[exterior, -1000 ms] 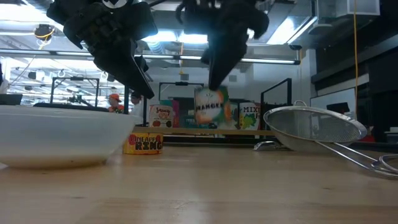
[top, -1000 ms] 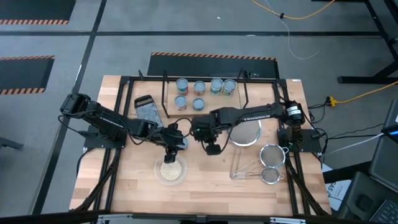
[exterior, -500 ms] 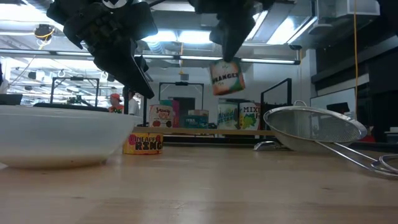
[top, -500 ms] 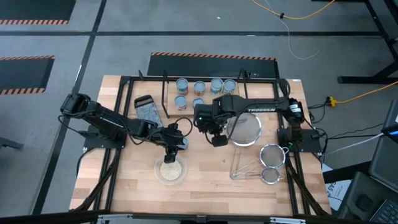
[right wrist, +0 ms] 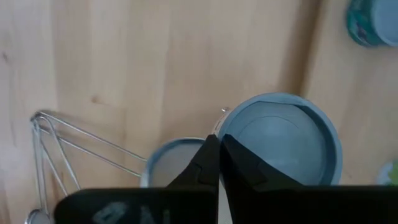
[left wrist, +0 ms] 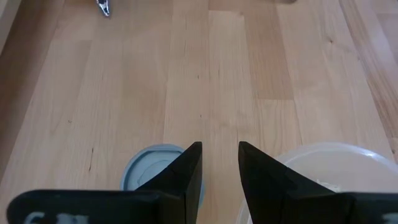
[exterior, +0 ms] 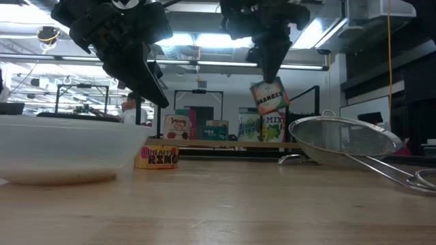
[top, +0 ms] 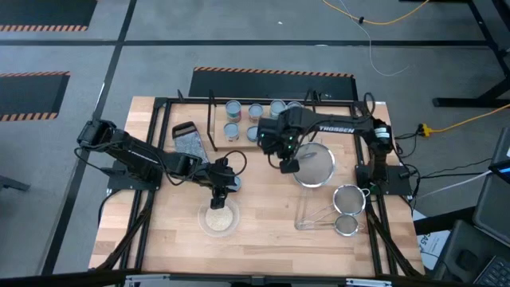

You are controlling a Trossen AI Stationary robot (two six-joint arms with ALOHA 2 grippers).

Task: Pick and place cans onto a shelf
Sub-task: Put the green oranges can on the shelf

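My right gripper (top: 288,165) is shut on a can (exterior: 270,96) with an orange-and-green label, held high above the table near the large sieve (top: 315,167). Several cans (top: 255,112) stand on the light-wood shelf (top: 219,142) at the far side. My left gripper (top: 225,187) hangs open over the table's middle. One more can (left wrist: 149,177) stands on the table just beside its fingers and shows in the low view (exterior: 157,156). My right gripper pinches the can's top rim (right wrist: 231,132) between its two fingers, at one side of the round top. The fingers (exterior: 270,64) come from above, pointing down. The can hangs below them, tilted, lifted clear of the table.
A clear bowl of pale grains (top: 219,218) sits near the front, right beside my left gripper. Two smaller sieves (top: 348,199) with wire handles lie at the right. A dark flat tool (top: 188,137) lies left of the shelf. Black frame rails (top: 159,143) run along the table's edges.
My right gripper has carried the can higher, toward the far edge and to the right, nearer the shelf. The can now hangs tilted and clear.
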